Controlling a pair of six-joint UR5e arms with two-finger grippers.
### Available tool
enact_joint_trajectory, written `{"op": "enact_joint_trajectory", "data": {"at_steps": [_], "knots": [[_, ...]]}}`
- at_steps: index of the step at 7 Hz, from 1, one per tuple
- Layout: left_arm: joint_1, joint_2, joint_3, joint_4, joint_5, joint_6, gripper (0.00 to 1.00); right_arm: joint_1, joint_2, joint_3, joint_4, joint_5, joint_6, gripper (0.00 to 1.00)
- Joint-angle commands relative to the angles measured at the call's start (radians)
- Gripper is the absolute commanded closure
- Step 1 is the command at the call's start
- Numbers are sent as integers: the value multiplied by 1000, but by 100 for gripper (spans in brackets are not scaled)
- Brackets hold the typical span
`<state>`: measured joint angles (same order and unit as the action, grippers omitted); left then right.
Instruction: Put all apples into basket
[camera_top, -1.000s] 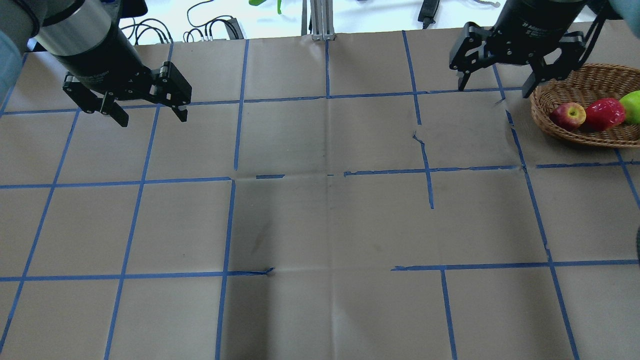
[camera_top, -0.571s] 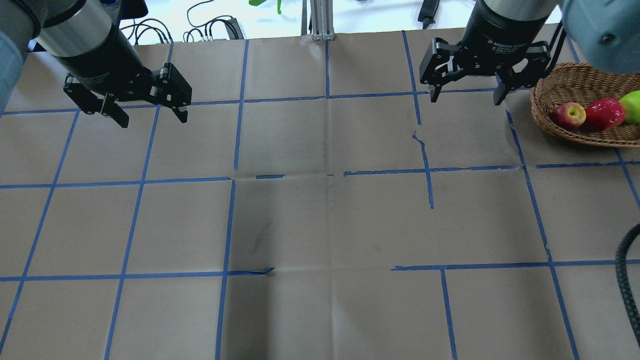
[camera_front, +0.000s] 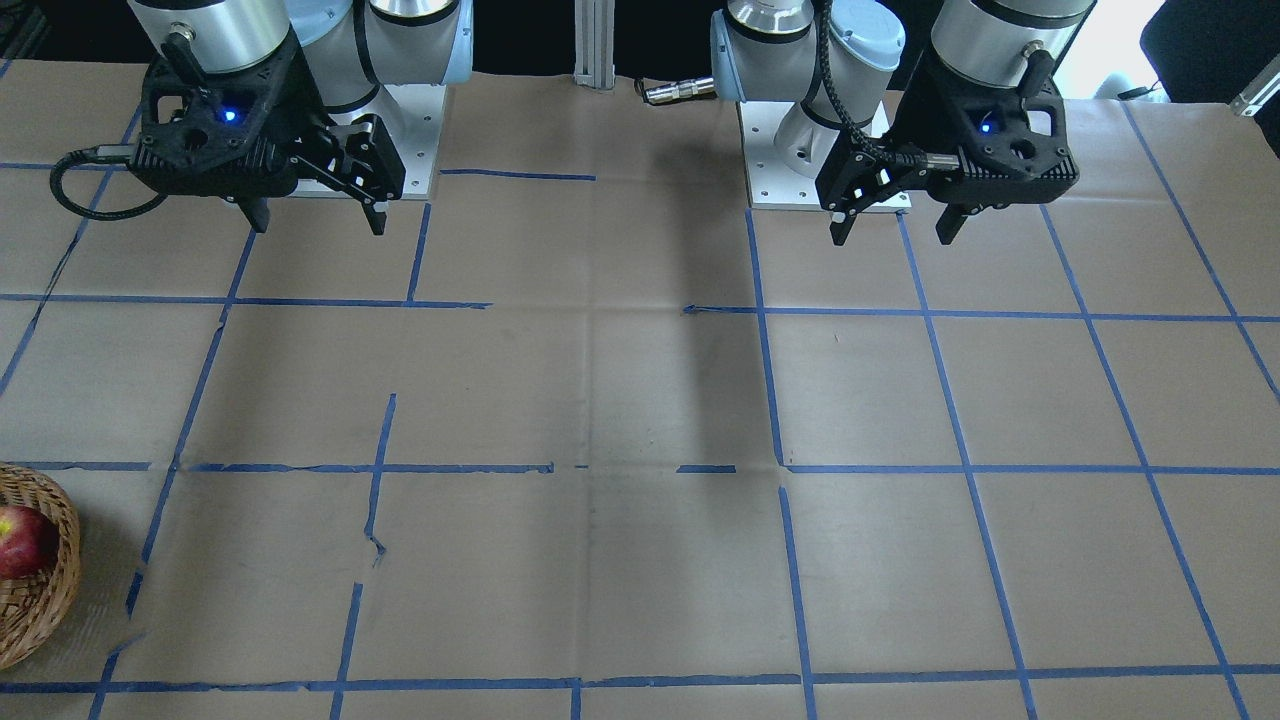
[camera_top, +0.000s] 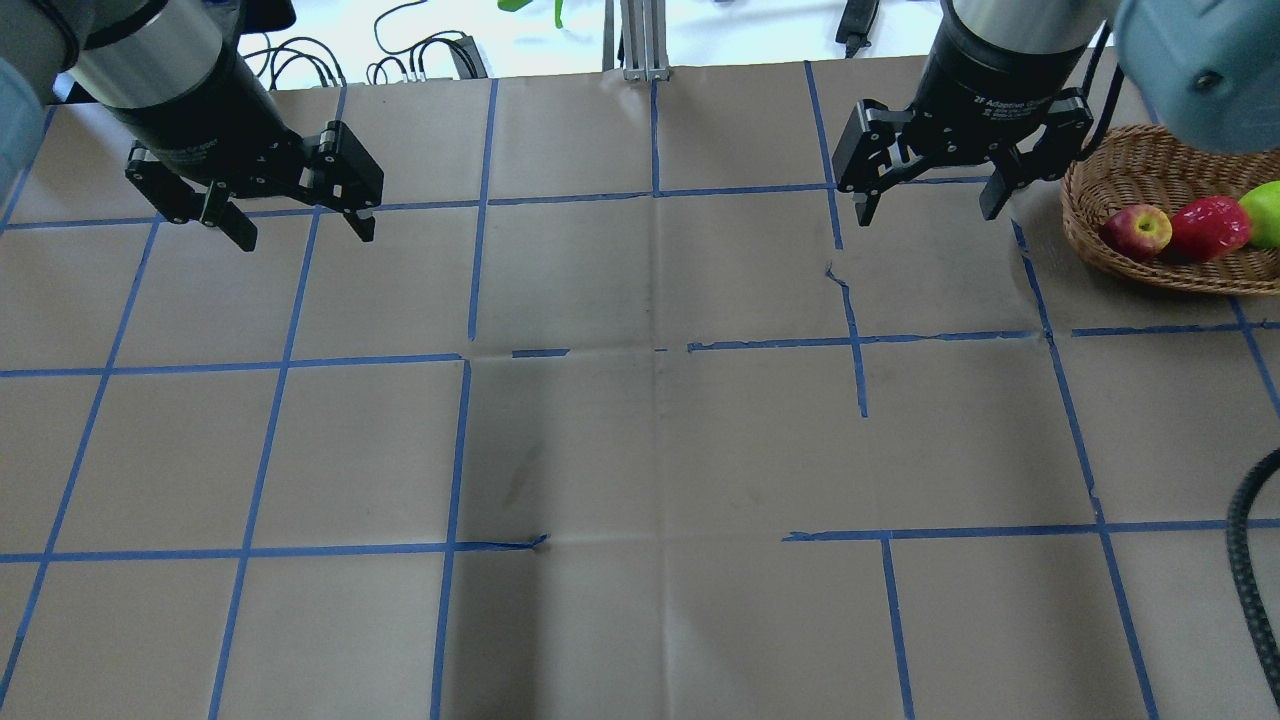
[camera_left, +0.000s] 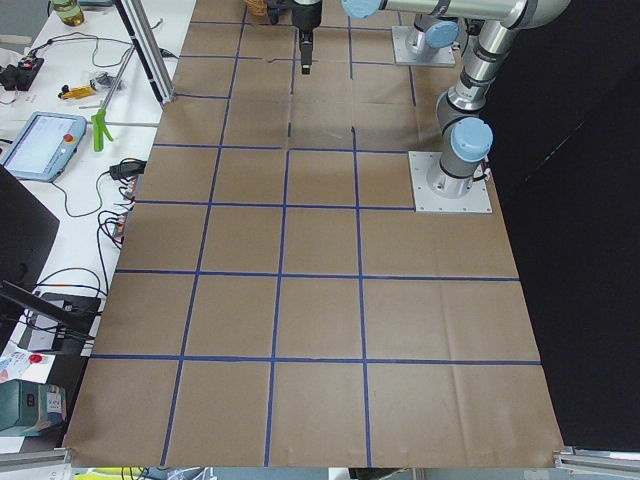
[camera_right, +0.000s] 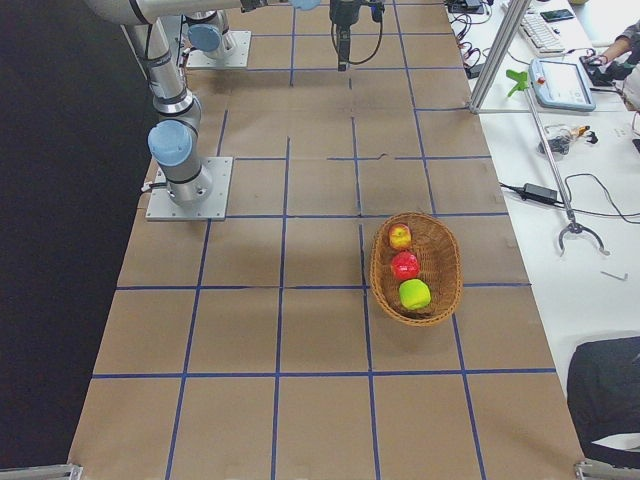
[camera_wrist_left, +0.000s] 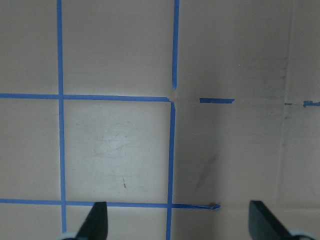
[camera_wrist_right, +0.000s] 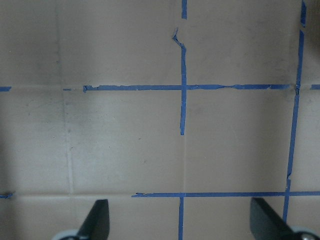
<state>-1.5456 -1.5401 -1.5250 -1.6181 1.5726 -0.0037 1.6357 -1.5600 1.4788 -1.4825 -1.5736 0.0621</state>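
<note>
The round wicker basket (camera_top: 1082, 232) stands at the table's far right and holds all three apples: the red-and-yellow apple (camera_top: 1137, 231), the deep red apple (camera_top: 1210, 227) and the green apple (camera_top: 1264, 213). The exterior right view shows the same basket (camera_right: 378, 270) with the three apples in a row. My right gripper (camera_top: 926, 214) is open and empty, hanging above the paper just left of the basket. My left gripper (camera_top: 305, 235) is open and empty at the far left. Both wrist views show only bare paper between the open fingers.
Brown paper with a blue tape grid (camera_top: 655, 190) covers the table. A black cable (camera_top: 1245, 570) hangs in at the right edge. Wires and devices (camera_top: 430, 55) lie beyond the far edge. The arm bases (camera_front: 400, 150) stand on the robot's side.
My right gripper has moved left, away from the basket's rim, and still stands open and empty. The left gripper and the apples have not moved.
</note>
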Motion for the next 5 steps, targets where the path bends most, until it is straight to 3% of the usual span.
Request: {"op": "enact_joint_trajectory", "data": {"at_steps": [1,5], "knots": [[2,-8,16,-2,1,31,1,0,0,-5,4,0,4,0],[-1,-2,8,-11,-2,30,1,0,0,-5,4,0,10,0]]}}
